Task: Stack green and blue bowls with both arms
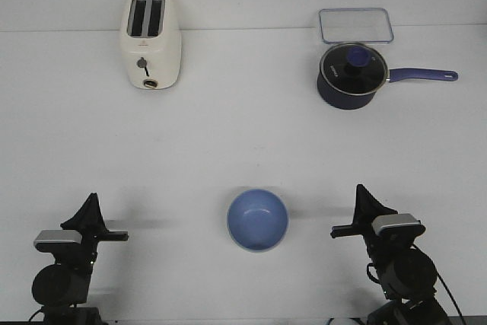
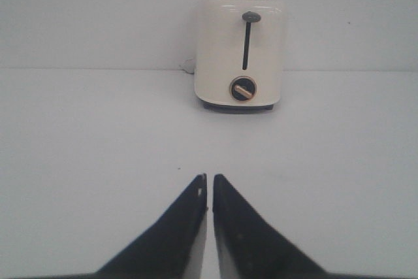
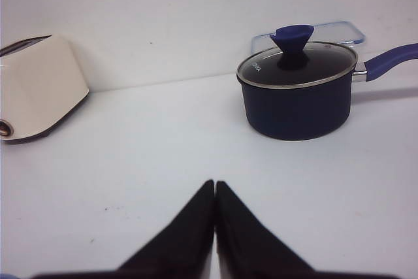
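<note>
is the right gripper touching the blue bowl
Apart. The front view shows bare table between the right gripper and the blue bowl; the gripper sits off to the bowl's right, its jaws closed.

Blue bowl (image 1: 258, 220) sits upright near the table's front edge, centred.
</note>
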`<state>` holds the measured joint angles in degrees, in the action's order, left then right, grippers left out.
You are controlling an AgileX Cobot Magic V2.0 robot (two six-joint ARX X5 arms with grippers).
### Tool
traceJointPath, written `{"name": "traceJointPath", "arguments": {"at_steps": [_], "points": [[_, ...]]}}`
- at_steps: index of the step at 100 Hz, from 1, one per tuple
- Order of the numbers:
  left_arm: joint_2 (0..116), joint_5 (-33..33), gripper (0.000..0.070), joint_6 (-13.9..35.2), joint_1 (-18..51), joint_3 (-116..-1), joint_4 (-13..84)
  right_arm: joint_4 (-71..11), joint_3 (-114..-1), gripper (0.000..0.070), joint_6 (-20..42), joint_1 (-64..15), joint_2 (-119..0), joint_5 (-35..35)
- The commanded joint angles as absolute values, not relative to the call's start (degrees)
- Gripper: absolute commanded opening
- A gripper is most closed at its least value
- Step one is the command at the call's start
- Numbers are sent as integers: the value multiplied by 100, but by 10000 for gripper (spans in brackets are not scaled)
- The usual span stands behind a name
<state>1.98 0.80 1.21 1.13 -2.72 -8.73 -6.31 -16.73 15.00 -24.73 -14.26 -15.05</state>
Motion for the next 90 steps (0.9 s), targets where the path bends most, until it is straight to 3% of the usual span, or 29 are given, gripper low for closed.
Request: {"name": "traceJointPath", "arguments": {"at_steps": [1, 90], "points": [[49, 34, 15, 233, 97, -134, -1031, -556, -1682, 0, 1514, -2506, -1428, -1505], [27, 36, 15, 163, 64, -80, -908, -556, -1682, 0, 1514, -2506, -1428, -1505]]}}
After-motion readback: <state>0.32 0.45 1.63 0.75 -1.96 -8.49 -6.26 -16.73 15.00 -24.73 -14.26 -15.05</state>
